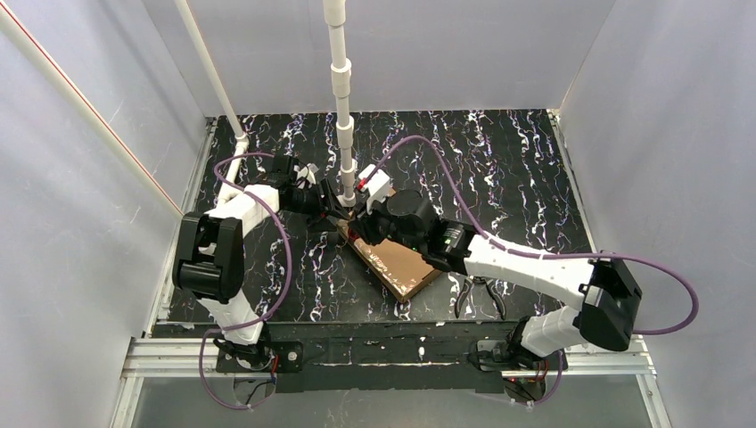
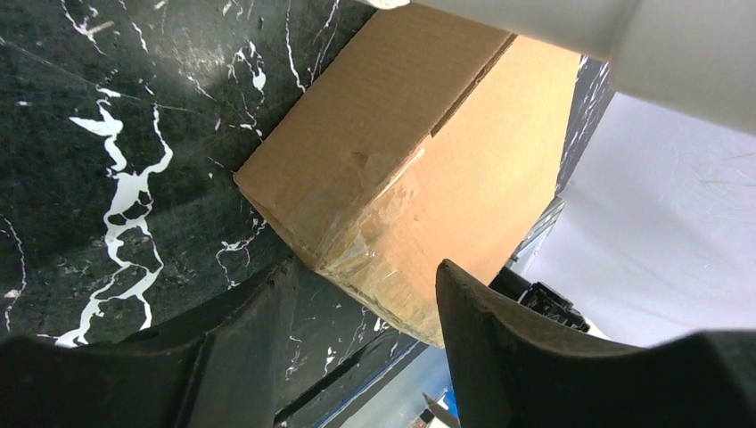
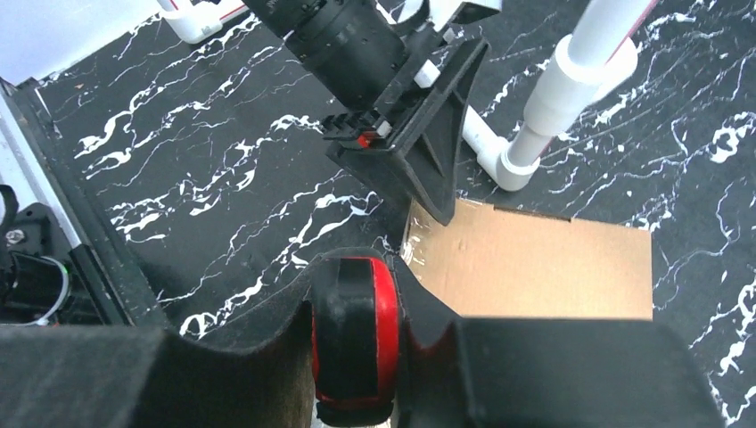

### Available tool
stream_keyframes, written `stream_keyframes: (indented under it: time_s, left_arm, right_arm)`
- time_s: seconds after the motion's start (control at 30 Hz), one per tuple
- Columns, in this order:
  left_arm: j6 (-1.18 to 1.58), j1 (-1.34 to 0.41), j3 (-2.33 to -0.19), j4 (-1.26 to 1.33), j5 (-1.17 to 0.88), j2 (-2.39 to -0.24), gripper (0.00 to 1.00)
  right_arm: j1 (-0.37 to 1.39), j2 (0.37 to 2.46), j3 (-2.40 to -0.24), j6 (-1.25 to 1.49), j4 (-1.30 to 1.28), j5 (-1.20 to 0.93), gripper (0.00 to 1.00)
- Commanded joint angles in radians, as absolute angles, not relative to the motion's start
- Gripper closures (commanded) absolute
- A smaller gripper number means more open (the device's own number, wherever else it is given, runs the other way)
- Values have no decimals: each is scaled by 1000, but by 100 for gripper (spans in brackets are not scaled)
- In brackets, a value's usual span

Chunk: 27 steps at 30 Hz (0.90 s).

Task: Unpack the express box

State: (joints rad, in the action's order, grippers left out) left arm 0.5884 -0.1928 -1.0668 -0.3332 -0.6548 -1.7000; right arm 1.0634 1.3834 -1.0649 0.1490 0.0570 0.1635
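The left gripper (image 2: 365,272) sits part-open astride the flat brown cardboard box (image 2: 401,134), while the right gripper (image 3: 355,285) seemingly clamps a red-and-black handle (image 3: 352,352).

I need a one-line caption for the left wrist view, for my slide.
The open left gripper straddles the taped corner of the box on the black marbled table.

The express box (image 1: 398,265) is a flat, long mailer of plain brown cardboard, lying flat on the black marbled worktop (image 1: 517,178) near its front middle, turned at a slant. Its lid is shut, and wrinkled clear tape covers one corner.
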Motion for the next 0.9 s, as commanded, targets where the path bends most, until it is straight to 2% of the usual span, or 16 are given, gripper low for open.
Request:
stream_keyframes:
  time_s: [0.0, 0.87]
  left_arm:
    - [609, -170, -1067, -312, -672, -1707, 44]
    - [642, -166, -1072, -264, -692, -1796, 55]
  right_arm:
    - [1087, 1412, -1117, 40, 209, 267, 99]
    - [1105, 1602, -1223, 4, 304, 353, 99]
